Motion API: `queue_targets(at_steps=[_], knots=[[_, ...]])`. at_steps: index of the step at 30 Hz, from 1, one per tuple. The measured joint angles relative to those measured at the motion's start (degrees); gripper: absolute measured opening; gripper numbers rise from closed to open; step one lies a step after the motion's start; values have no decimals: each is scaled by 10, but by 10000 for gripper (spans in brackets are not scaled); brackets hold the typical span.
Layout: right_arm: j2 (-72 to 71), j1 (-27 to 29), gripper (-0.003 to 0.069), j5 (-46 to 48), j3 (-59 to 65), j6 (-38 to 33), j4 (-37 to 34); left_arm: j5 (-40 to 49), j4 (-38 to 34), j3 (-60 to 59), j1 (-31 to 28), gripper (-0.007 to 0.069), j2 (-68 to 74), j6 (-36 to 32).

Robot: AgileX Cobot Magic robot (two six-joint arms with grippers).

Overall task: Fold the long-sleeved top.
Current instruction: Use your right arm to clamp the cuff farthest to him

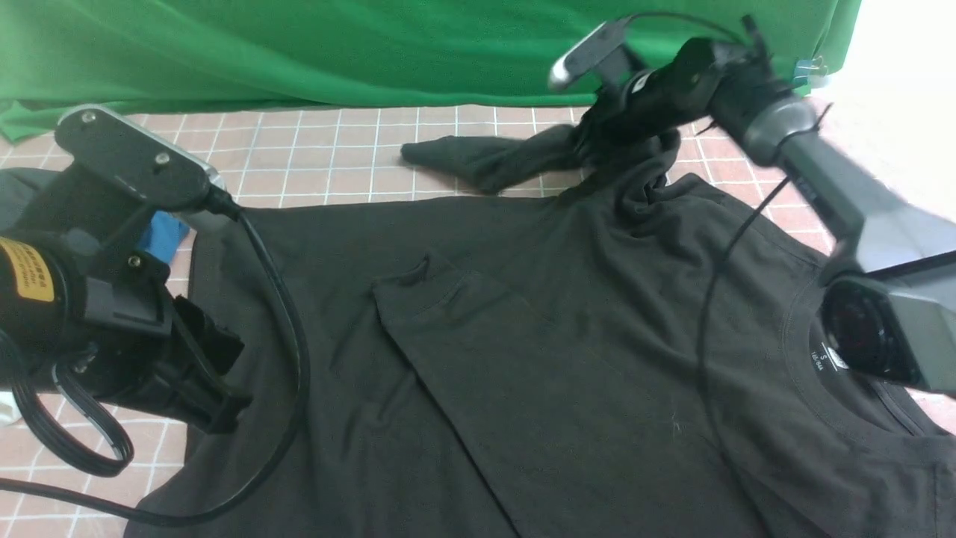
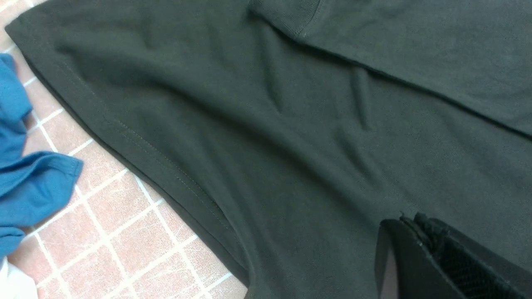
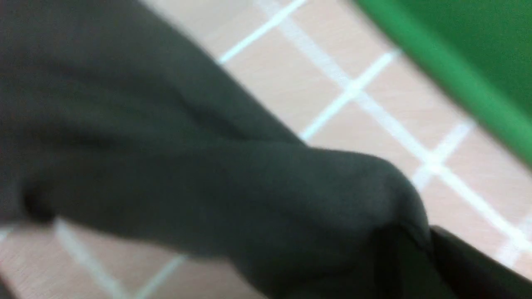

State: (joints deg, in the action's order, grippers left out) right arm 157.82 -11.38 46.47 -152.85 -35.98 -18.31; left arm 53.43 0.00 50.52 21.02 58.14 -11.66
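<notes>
You are facing a green cloth backdrop hanging behind the pink-tiled surface, bright light washing its right edge.

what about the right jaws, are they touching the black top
Touching. The right wrist view shows the jaws of the right gripper shut on a bunched fold of the black top; the front view shows the cloth pulled up there.
</notes>
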Motion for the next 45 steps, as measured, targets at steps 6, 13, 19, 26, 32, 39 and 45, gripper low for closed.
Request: queue_targets(at_steps=[6, 13, 19, 26, 32, 39, 45], knots=[[-54, 32, 59, 45, -49, 112, -5, 0, 12, 0, 0, 18, 0, 2], [-71, 44, 60, 90, -76, 224, -5, 0, 27, 0, 0, 18, 0, 3], [-56, 54, 155, 138, -75, 300, 9, 0, 27, 0, 0, 18, 0, 7], [-48, 54, 521, 234, -69, 344, 8, 7, 29, 0, 0, 18, 0, 7], [-59, 41, 580, 222, -76, 249, 7, 6, 29, 0, 0, 18, 0, 7], [-38, -11, 570, 97, -81, 76, 4, -20, 31, 0, 0, 18, 0, 7], [30, -44, 569, 21, -81, 44, 2, -24, 31, 0, 0, 18, 0, 7]])
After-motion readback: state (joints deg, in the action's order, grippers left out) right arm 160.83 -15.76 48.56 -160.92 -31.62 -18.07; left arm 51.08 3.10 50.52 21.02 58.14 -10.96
